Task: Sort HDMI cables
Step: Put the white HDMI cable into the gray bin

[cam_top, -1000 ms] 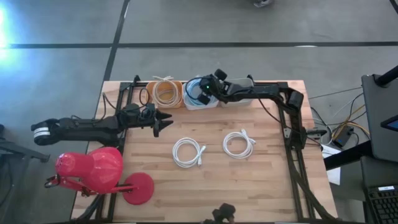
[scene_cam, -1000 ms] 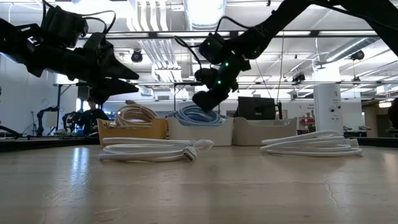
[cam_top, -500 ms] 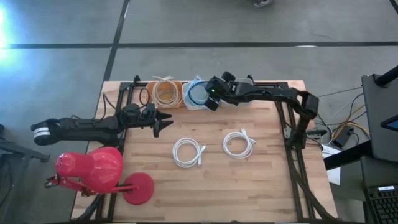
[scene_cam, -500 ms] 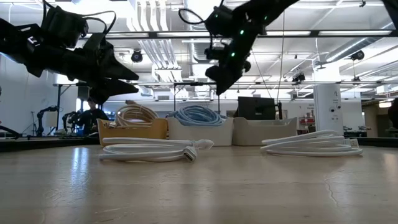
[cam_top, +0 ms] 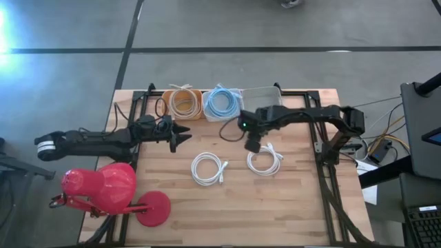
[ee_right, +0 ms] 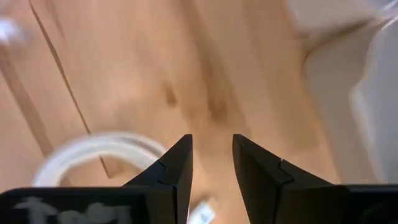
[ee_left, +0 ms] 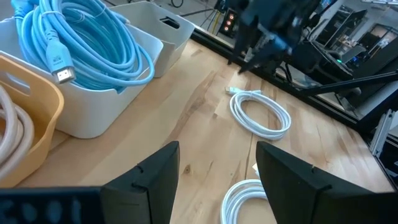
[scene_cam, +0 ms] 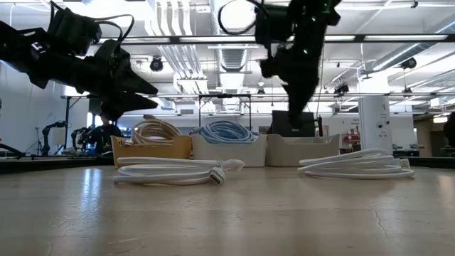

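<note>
Two white HDMI cable coils lie flat on the wooden table [cam_top: 289, 200]: the left white coil [cam_top: 209, 168] mid-table and the right white coil [cam_top: 264, 160] beside it, each a loose ring with a plug end sticking out. A light blue coil [cam_top: 222, 102] fills the white tub [cam_top: 223, 117] at the far edge, next to tan coils [cam_top: 183, 102] in the orange tub [cam_top: 170, 96] (the third, pale tub [cam_top: 265, 92] looks empty). The right gripper [cam_top: 251, 146] hangs just over the right white coil, fingers slightly parted, holding nothing. The left gripper [cam_top: 185, 133] waits near the table's left side, fingers apart. A red lamp-like object [cam_top: 110, 191] sits at the near left corner.
</note>
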Action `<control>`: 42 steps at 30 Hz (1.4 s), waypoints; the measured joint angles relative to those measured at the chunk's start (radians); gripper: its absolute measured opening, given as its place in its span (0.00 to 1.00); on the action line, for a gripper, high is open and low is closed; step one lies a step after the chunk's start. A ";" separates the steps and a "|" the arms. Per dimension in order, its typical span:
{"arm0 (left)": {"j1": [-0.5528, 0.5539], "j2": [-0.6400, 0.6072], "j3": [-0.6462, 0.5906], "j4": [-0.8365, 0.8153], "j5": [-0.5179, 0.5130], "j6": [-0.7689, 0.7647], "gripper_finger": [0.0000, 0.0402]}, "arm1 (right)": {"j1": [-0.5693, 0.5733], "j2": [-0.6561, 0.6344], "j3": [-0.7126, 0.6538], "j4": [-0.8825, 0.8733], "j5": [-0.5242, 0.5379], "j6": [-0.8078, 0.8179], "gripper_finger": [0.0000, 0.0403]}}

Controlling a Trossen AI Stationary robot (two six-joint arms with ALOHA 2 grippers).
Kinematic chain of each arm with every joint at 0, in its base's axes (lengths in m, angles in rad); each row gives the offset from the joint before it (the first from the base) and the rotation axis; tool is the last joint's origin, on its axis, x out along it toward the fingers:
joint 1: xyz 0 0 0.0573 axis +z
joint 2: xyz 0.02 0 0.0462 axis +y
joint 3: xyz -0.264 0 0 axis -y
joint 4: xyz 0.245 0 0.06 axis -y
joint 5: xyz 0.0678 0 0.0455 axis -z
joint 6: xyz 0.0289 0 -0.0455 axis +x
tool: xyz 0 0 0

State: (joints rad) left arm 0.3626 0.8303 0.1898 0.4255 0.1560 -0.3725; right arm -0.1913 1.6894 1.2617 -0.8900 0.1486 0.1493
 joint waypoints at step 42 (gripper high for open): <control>0.000 0.000 0.000 0.003 -0.001 -0.002 0.53 | 0.068 -0.007 -0.346 0.279 -0.028 -0.014 0.10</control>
State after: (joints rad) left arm 0.3622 0.8303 0.1898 0.4286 0.1551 -0.3740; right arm -0.1228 1.6823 0.9158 -0.6114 0.1209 0.1356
